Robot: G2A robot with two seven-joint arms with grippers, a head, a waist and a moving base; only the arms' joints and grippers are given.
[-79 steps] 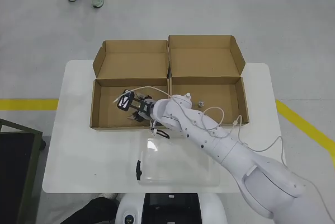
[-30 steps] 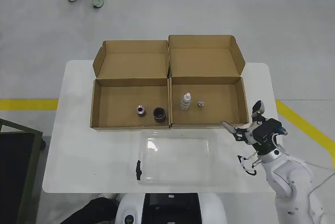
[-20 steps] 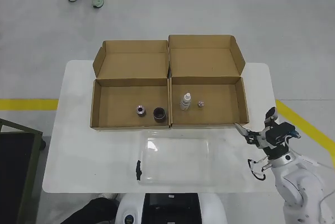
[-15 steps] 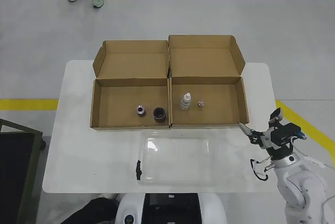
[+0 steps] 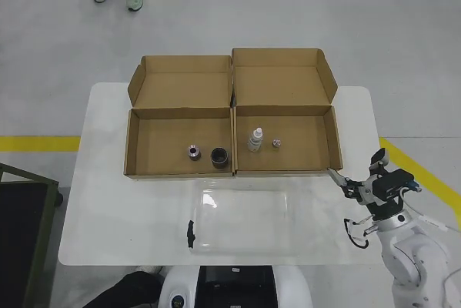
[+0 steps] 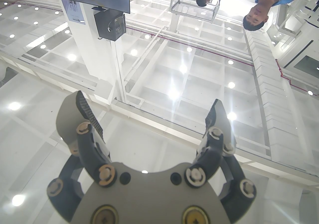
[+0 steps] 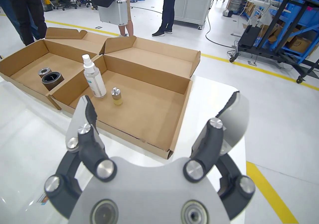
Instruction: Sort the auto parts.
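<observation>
Standing by the table: the right gripper (image 7: 162, 100) hangs at the table's (image 5: 115, 200) right edge, jaws spread wide, nothing in them. Closest to it is the near corner of the right box (image 7: 184, 105), just ahead and toward the robot's left. Further into that box there's a little brass fitting (image 7: 116, 96) standing stud-up. Just past it is a spray bottle (image 7: 93, 80), upright too. Beyond the shared wall, the left box (image 7: 25, 60) holds a dark sleeve (image 7: 52, 80) with a small metal cylinder (image 7: 44, 72) right behind it, both on end.

Sideways from the hand, across toward the robot's left, sits the clear tray (image 5: 245, 223). The only thing I can spot on it is a small black bit (image 5: 190, 232) at its far edge, lying lengthwise along that edge. I honestly can't tell if it's a part or just a clip.

If it's a part, it's the whole tray's width away from the right hand, so I'd guess the left side is nearer. The left gripper (image 6: 148, 100) is wide open and empty too, but it's pointing up at the ceiling (image 6: 174, 73).
</observation>
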